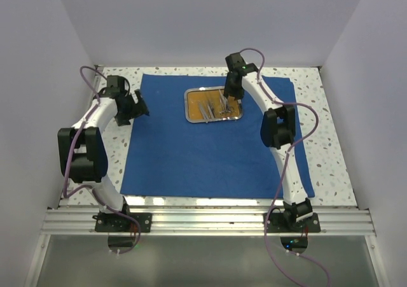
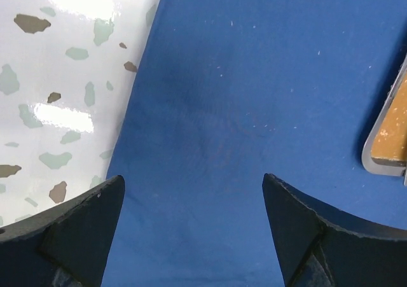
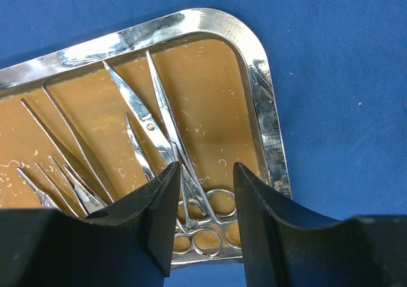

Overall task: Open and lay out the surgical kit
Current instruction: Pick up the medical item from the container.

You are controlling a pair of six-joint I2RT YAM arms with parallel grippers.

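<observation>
The royal-blue cloth wrap (image 1: 210, 153) lies spread flat on the table. The steel tray (image 1: 213, 88) with its orange-brown floor sits on the cloth at the far middle. Several thin silver instruments (image 1: 213, 107) lie inside it. My right gripper (image 1: 233, 99) hangs over the tray's right end. In the right wrist view it (image 3: 205, 191) is open, its jaws on either side of the ring handles (image 3: 210, 226) of the scissors (image 3: 149, 118) and forceps, not closed on them. My left gripper (image 1: 141, 104) is open and empty above the cloth's left edge (image 2: 254, 109).
The speckled white tabletop (image 2: 57, 77) shows left of the cloth. The tray's corner (image 2: 388, 140) shows at the right edge of the left wrist view. Tweezers (image 3: 63, 147) lie in the tray's left part. White walls enclose the table on three sides.
</observation>
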